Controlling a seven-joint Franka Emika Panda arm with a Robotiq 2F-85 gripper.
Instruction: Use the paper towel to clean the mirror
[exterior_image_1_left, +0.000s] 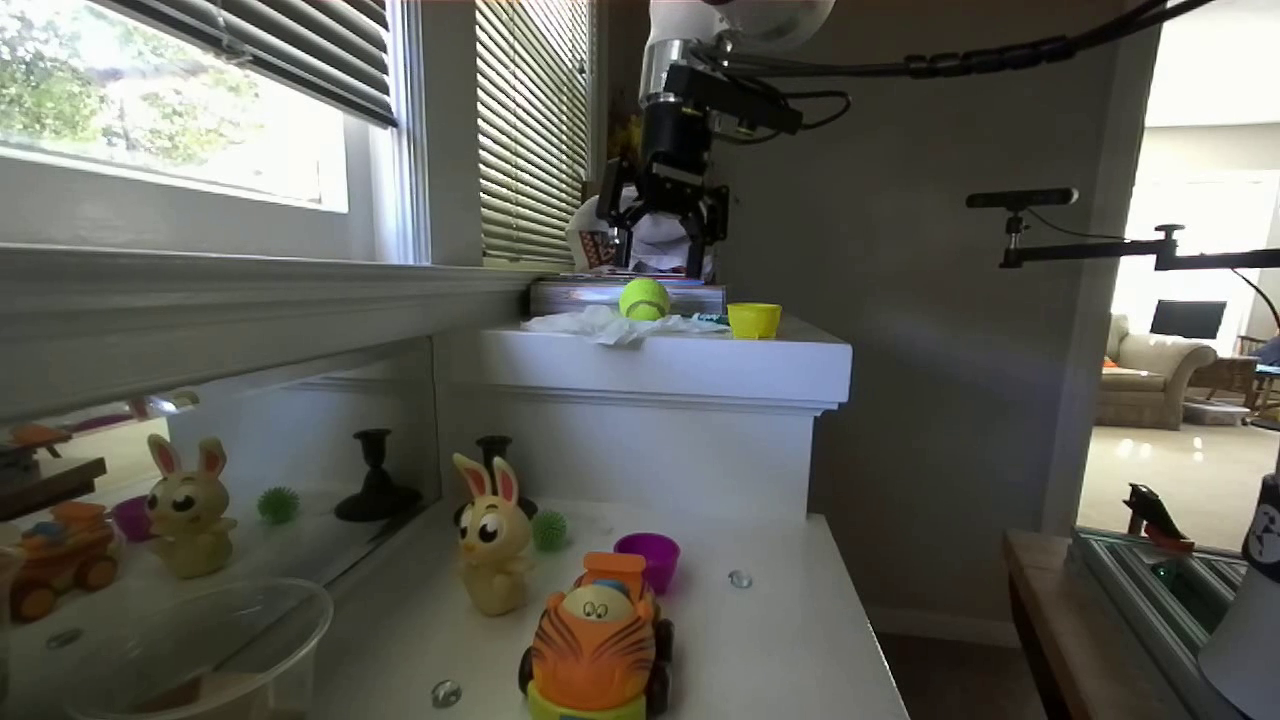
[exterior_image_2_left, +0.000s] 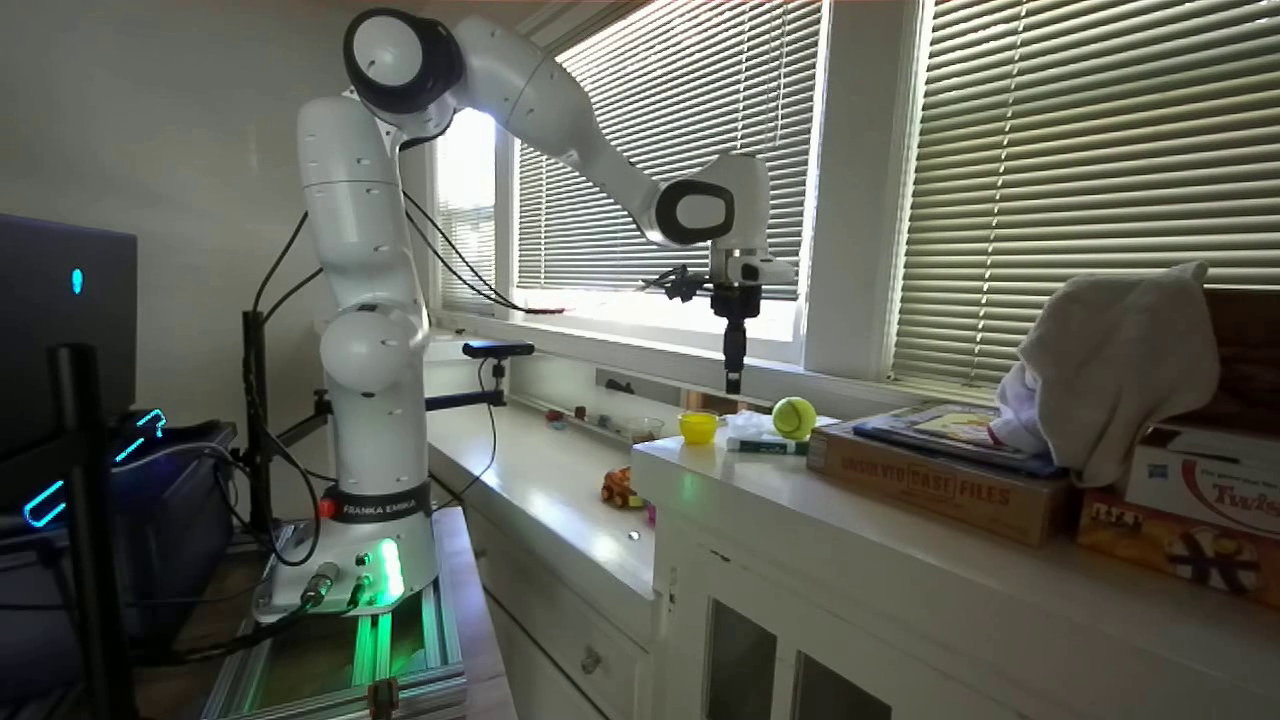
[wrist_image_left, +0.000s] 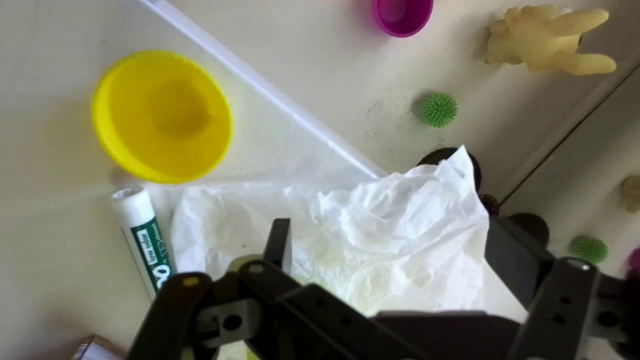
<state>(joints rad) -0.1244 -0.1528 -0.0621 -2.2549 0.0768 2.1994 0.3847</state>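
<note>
Claw (exterior_image_1_left: 658, 262) found with fingers spread wide, nothing held between the tips. Position: pointing down above the upper ledge (exterior_image_1_left: 700, 368), apart from the items below it.

Paper towel (wrist_image_left: 400, 235): white, crumpled, lying on the upper ledge, seen between and beyond the fingers in the wrist view. One corner appears past the ledge's edge there; whether that part hangs over or stands up cannot be told.

Tennis ball (exterior_image_1_left: 644, 299) sits at the towel; whether on it or behind it cannot be told. Marker (wrist_image_left: 147, 245), green-labelled, lies just beside the towel. Yellow cup (wrist_image_left: 162, 117) stands upright near one end of the marker. Game box (exterior_image_2_left: 930, 475), printed "Unsolved Case Files", lies flat farther along the ledge; beyond it, a white cloth (exterior_image_2_left: 1120, 370) hangs over a stack of boxes (exterior_image_2_left: 1170, 550).

Mirror (exterior_image_1_left: 310, 455) runs below the window sill (exterior_image_1_left: 200, 320), along the back of the lower counter (exterior_image_1_left: 760, 650), set lower than the towel. Reflected in it: the rabbit figure (exterior_image_1_left: 495, 545), the green spiky ball (exterior_image_1_left: 549, 530) and a dark candlestick (exterior_image_1_left: 494, 447), the last partly hidden behind the rabbit on the counter. On the same counter, in an exterior view, stand a purple cup (exterior_image_1_left: 655, 562) and an orange tiger car (exterior_image_1_left: 595, 640) that partly covers it, with glass pebbles (exterior_image_1_left: 446, 693) lying well apart and a clear tub (exterior_image_1_left: 305, 640) close to the mirror.
</note>
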